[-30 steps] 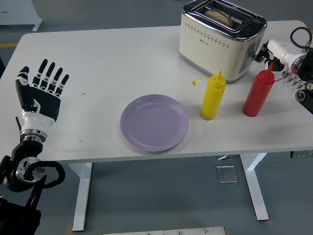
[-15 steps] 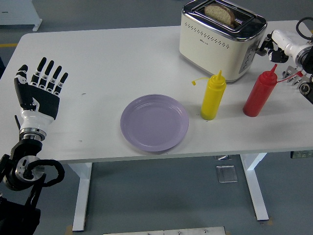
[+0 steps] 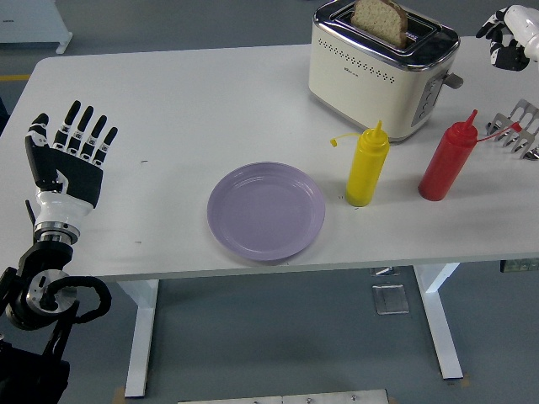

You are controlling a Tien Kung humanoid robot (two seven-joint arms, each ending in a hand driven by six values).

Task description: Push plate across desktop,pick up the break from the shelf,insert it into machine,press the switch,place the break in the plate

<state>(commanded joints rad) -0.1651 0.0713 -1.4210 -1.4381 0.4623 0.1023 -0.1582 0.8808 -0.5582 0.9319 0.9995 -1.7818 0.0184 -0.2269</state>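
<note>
A slice of bread stands high out of the slot of the cream toaster at the back right of the table. The toaster's side lever points right. A lilac plate lies empty near the table's front middle. My right hand is at the far right edge, above and right of the toaster, fingers curled and holding nothing. My left hand hovers at the left table edge, fingers spread upward.
A yellow squeeze bottle and a red squeeze bottle stand right of the plate, in front of the toaster. A wire rack pokes in at the right edge.
The bread has popped up from inside the slot. My right hand has lifted from the toaster's lever, up and to the right. The left hand has not moved.
</note>
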